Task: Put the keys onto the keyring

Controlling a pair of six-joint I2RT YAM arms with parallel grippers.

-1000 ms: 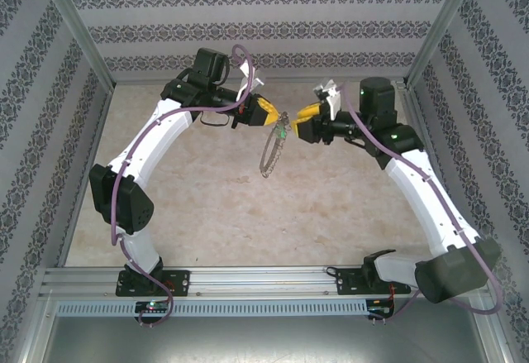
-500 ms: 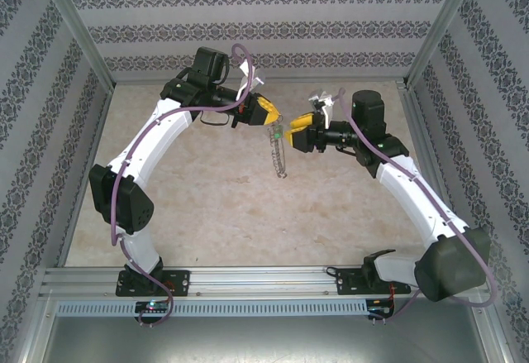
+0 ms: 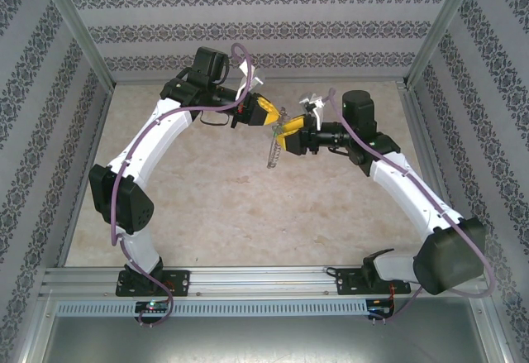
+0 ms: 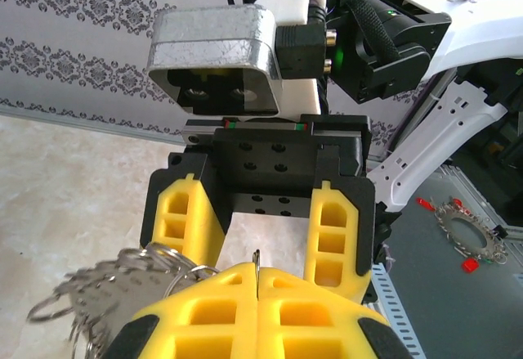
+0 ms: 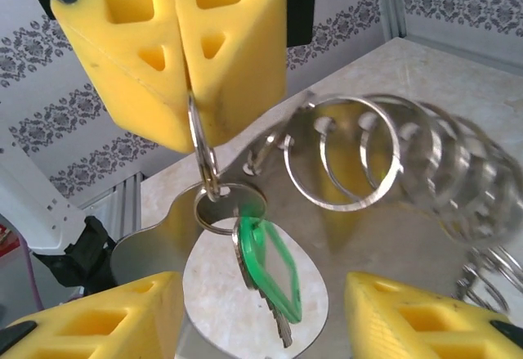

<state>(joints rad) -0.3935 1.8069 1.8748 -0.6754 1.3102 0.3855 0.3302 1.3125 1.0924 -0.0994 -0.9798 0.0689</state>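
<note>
Left gripper (image 5: 189, 97): clenched, jaws pressed flat together, pinching one thin wire loop of the keyring (image 5: 359, 163). It is held up above the table (image 3: 207, 206), over the middle of the far half. In the top view the keyring hangs from that pinch as a flat metal ring seen nearly edge-on. Can't tell whether its low end touches the table.

Right gripper (image 3: 285, 136): released. Its fingers (image 5: 90, 322) stand wide apart, one each side of the key. As far as the right wrist view shows, they touch neither the key nor the keyring. It faces the left gripper nose to nose, tips just beside each other.

Key (image 5: 265, 273): green head, short silvery blade pointing down. It hangs on a small ring (image 5: 229, 205) that links into the wire loop in the left pinch. It sits between the right fingers, just below the left gripper's tips. Behind it is a flat silvery part of the keyring with a round opening.

Rest of the keyring: a row of rings fans off to the right in the right wrist view, blurred at the far end. In the left wrist view the bunch sits left of the clenched jaws, with a thin wire sticking up out of the seam between them.
</note>
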